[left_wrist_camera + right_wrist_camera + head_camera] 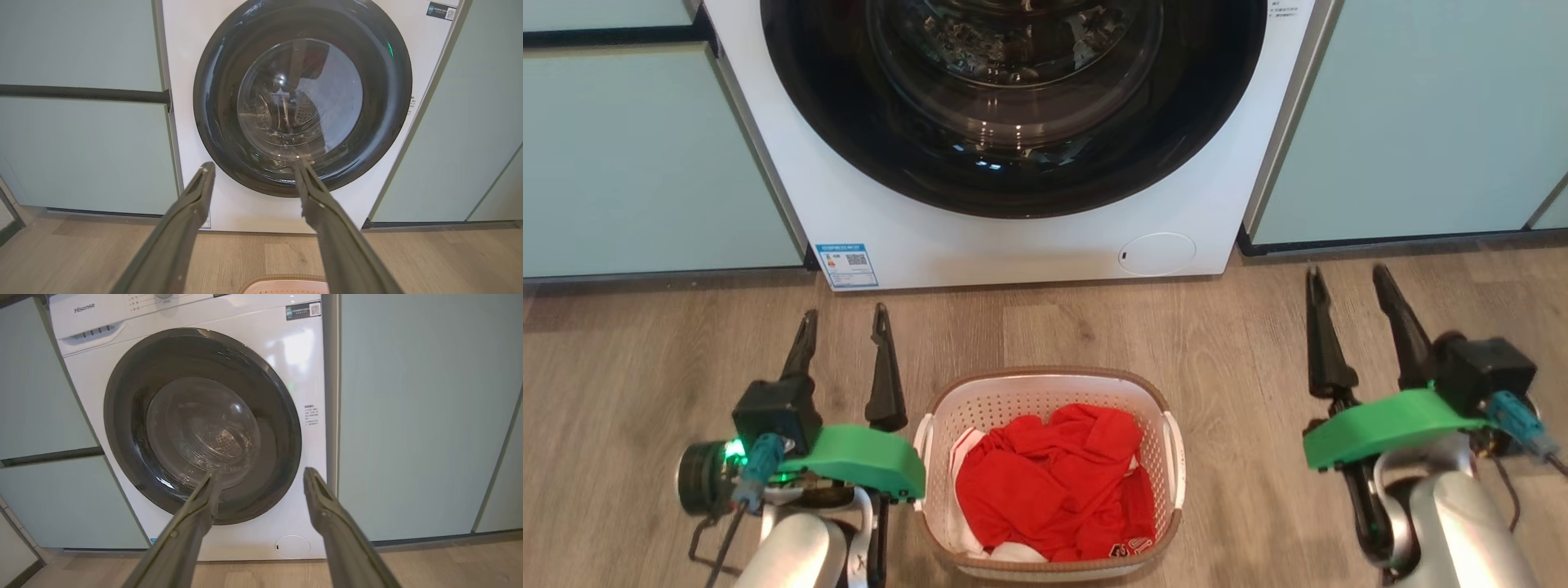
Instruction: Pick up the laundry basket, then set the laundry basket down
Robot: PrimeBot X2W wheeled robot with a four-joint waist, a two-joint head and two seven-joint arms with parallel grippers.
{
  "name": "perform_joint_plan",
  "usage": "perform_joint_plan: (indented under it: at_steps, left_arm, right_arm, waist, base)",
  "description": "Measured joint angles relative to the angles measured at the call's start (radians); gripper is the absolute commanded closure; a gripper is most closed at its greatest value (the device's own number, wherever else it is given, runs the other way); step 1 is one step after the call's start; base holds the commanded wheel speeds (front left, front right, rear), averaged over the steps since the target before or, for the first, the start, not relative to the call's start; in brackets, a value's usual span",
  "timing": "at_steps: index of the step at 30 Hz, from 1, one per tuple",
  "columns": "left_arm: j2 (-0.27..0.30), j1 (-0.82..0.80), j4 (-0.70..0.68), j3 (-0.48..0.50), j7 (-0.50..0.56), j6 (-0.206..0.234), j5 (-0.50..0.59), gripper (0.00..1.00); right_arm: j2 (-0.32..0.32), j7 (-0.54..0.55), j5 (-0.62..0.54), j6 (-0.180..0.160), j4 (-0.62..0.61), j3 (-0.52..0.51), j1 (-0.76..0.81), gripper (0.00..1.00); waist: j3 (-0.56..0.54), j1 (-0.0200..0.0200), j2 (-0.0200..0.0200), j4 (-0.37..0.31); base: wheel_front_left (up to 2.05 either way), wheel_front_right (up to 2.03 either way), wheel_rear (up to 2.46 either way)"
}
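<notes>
On the floor [1241,343] at six o'clock sits the laundry basket [1013,406]; left jaws at its nine, right jaws at three, both wide.

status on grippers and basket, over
Left gripper open, empty, left of the laundry basket. Right gripper open, empty, farther off right. Laundry basket on floor, untouched, red clothes inside. Path unobstructed.

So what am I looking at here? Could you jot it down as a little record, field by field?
Place: wood-look floor in front of a white washing machine, its door shut
Basket: laundry basket standing on the floor between the two arms
Contents: red clothes, with a bit of white
Left arm: left gripper open, empty, close beside the basket's left side
Right arm: right gripper open, empty, farther off to the basket's right
Stage: basket not yet gripped
</notes>
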Motion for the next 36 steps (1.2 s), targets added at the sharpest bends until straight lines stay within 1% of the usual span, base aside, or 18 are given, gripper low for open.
perform_joint_plan:
  at_steps: [4, 7, 9, 15, 18, 23, 26, 29, 36]
  left_arm:
    - [0.000, 0.000, -0.015, -0.007, -0.013, 0.032, 0.035, 0.00]
    - [0.000, 0.000, -0.021, -0.016, -0.025, 0.036, 0.057, 0.00]
    - [-0.003, 0.000, -0.021, -0.021, -0.029, 0.030, 0.068, 0.00]
    - [-0.051, 0.009, 0.035, 0.026, -0.047, -0.053, 0.090, 0.00]
    - [-0.078, 0.026, 0.062, 0.069, -0.058, -0.112, 0.095, 0.00]
    - [-0.106, 0.045, 0.110, 0.131, -0.070, -0.177, 0.151, 0.00]
    - [-0.114, 0.044, 0.133, 0.146, -0.081, -0.201, 0.186, 0.00]
    - [-0.117, 0.044, 0.147, 0.167, -0.082, -0.229, 0.193, 0.00]
    - [-0.119, 0.045, 0.183, 0.170, -0.082, -0.248, 0.178, 0.00]
  right_arm:
    - [-0.001, -0.005, 0.001, 0.000, 0.076, -0.003, 0.006, 0.00]
    - [-0.001, -0.014, -0.028, 0.000, 0.096, -0.001, 0.004, 0.00]
    - [-0.001, -0.023, -0.047, 0.000, 0.106, -0.002, 0.004, 0.00]
    - [-0.001, -0.044, -0.106, 0.000, 0.165, -0.001, 0.004, 0.00]
    - [-0.001, -0.054, -0.130, 0.000, 0.173, 0.000, 0.004, 0.00]
    - [-0.001, -0.066, -0.172, 0.000, 0.191, 0.004, 0.003, 0.00]
    - [-0.001, -0.075, -0.185, 0.000, 0.210, 0.008, 0.003, 0.00]
    - [-0.001, -0.075, -0.190, 0.000, 0.218, 0.012, 0.002, 0.00]
    - [-0.001, -0.075, -0.189, 0.000, 0.230, 0.016, 0.002, 0.00]
  waist:
    - [-0.004, 0.0000, 0.0000, -0.001]
    - [-0.004, 0.0000, 0.0000, -0.003]
    - [-0.004, 0.0000, 0.0000, -0.004]
    - [-0.008, 0.0000, 0.0000, -0.006]
    - [-0.010, 0.0000, 0.0000, -0.008]
    - [-0.013, 0.0000, 0.0000, -0.010]
    - [-0.016, 0.0000, 0.0000, -0.011]
    - [-0.016, 0.0000, 0.0000, -0.011]
    - [-0.017, 0.0000, 0.0000, -0.013]
  base:
    - [0.00, 0.00, 0.00]
    - [0.00, 0.00, 0.00]
    - [0.00, 0.00, 0.00]
    - [0.00, 0.00, 0.00]
    - [0.00, 0.00, 0.00]
    - [0.00, 0.00, 0.00]
    - [0.00, 0.00, 0.00]
    - [0.00, 0.00, 0.00]
    - [0.00, 0.00, 0.00]
